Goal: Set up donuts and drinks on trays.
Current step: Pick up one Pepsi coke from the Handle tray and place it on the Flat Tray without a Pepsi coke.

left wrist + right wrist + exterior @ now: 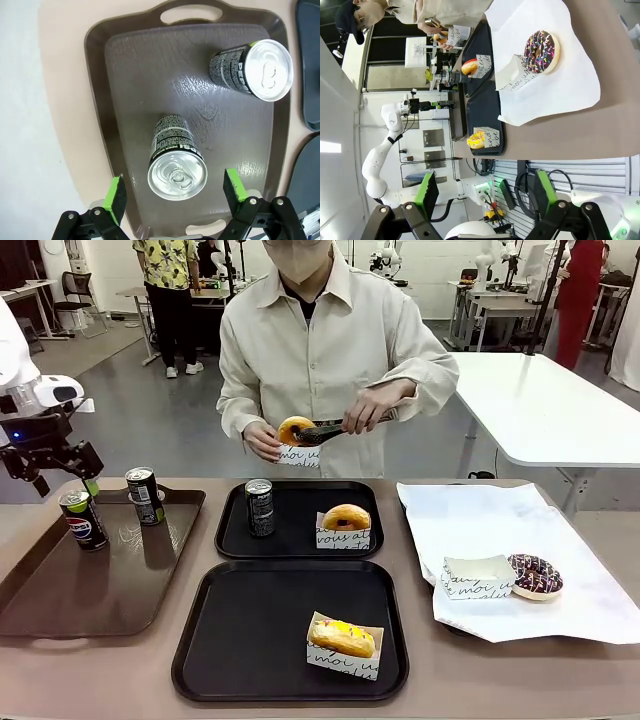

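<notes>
Left gripper [174, 187] jaws spread wide, empty, above slim dark upright Pepsi soda can [176, 160] on long brown plastic tray [125, 75]. Stiff, smooth, probably slippery, tippy: grip mid-body. Right gripper [486, 192] spread, empty.

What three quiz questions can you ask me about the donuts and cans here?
1. True or false: the near black tray has a drink standing on it.
2. Pick one: what lies on the white paper? A a glazed ring, B the chocolate sprinkled donut, C a yellow-iced donut.
3. Fill the gap: the left gripper hangs, jaws open, over a ___ on the brown tray.

Key: 1 false, it holds one donut and nothing to drink. 2 B. 3 can.
</notes>
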### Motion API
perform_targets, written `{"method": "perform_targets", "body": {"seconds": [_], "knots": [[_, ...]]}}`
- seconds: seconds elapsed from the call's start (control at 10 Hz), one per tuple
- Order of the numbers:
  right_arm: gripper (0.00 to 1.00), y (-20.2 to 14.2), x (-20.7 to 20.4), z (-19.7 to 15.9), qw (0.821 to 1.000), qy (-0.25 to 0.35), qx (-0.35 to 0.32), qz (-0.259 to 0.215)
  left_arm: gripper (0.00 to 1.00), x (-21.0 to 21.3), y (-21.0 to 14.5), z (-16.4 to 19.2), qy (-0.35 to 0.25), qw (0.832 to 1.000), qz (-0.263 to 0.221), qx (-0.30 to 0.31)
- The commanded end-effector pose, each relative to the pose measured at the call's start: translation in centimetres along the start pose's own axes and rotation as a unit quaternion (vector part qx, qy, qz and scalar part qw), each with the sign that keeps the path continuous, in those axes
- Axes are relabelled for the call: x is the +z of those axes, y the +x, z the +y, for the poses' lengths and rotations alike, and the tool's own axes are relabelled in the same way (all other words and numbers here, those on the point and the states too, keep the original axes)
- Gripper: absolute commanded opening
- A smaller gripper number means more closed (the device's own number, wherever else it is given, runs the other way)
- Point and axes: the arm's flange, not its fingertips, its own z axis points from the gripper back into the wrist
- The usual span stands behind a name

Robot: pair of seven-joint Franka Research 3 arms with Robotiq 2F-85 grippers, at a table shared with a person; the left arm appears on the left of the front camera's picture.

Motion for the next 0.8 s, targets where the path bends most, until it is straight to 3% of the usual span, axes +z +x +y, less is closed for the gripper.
{"method": "perform_targets", "body": {"seconds": [0.0,0.5,0.7], "knots": [[1.0,-0.1,0.0,0.0,1.0,0.014,0.01,-0.005,1.0,-0.8,-0.6,-0.8,0.019,1.0,-0.001,0.002],[1.0,-0.1,0.0,0.0,1.0,0.014,0.01,-0.005,1.0,-2.2,-0.8,-1.2,0.039,0.999,0.004,0.0],[1.0,-0.1,0.0,0.0,1.0,0.014,0.01,-0.005,0.48,-2.2,-0.5,-1.1,0.021,1.0,-0.02,0.004]]}}
